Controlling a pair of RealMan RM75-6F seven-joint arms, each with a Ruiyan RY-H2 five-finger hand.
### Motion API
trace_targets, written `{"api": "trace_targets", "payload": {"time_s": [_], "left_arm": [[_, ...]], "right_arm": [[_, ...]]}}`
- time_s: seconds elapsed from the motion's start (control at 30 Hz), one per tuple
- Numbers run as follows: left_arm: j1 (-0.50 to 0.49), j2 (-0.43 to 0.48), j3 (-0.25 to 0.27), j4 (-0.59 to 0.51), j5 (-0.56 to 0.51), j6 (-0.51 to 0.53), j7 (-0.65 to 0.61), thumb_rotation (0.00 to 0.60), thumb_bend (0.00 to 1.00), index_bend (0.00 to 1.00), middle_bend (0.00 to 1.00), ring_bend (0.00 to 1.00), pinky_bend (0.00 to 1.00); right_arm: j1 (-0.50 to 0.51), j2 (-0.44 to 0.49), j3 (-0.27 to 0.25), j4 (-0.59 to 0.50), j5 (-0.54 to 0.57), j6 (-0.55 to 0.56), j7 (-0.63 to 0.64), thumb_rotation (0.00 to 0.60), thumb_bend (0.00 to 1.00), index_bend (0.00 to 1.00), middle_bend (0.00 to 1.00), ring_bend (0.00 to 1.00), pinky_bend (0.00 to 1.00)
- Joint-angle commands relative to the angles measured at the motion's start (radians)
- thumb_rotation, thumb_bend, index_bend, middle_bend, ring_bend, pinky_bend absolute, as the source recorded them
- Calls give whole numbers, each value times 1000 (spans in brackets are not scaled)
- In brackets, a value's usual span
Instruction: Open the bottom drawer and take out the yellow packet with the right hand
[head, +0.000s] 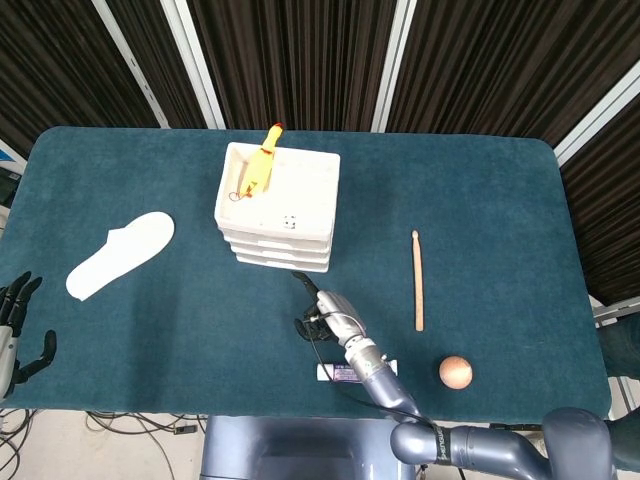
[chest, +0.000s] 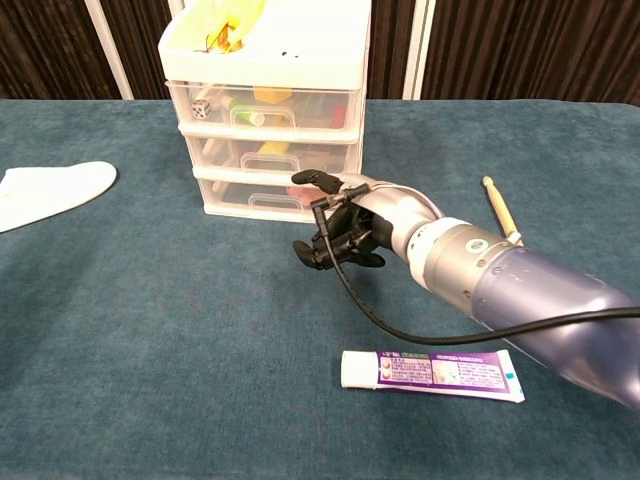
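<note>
The task was at its beginning; the white plastic three-drawer cabinet (chest: 265, 110) stood with all drawers closed, and the bottom drawer (chest: 277, 196) was not pulled out at all; nothing had been taken from it. Through its clear front some reddish and pale things showed, but I could not tell for sure where the yellow packet was; yellow pieces were visible only behind the fronts of the two upper drawers, so the packet in the bottom one was hidden or too small to see. What was left, in my judgement, was the whole work: to hook the handle, to pull the drawer, to reach in and lift the packet.

The right hand (chest: 338, 232) was just in front of the cabinet, near the right part of the bottom drawer, low over the dark teal cloth table (chest: 150, 330); its fingers were curled inward with nothing between them, and one finger pointed toward the drawer front, very near it but, as far as I saw, not touching; the forearm went back from the cabinet toward the robot, passing over the purple and white tube (chest: 432, 374).

The left hand (head: 14, 325) was far to the left of the cabinet at the table edge, fingers apart, holding nothing.
</note>
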Motion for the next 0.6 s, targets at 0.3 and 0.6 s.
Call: {"api": "trace_targets", "payload": {"time_s": [0.3, 0.6], "left_arm": [[-4, 6, -1, -3, -8, -12, -13, 600, 511, 23, 0, 0, 0], [-7, 5, -2, 0, -12, -16, -6, 600, 511, 24, 0, 0, 0]], "right_arm": [[63, -66, 51, 98, 40, -43, 41, 600, 529, 0, 917, 903, 964], [74, -148, 76, 198, -26, -2, 158, 600, 529, 0, 918, 905, 967]]}}
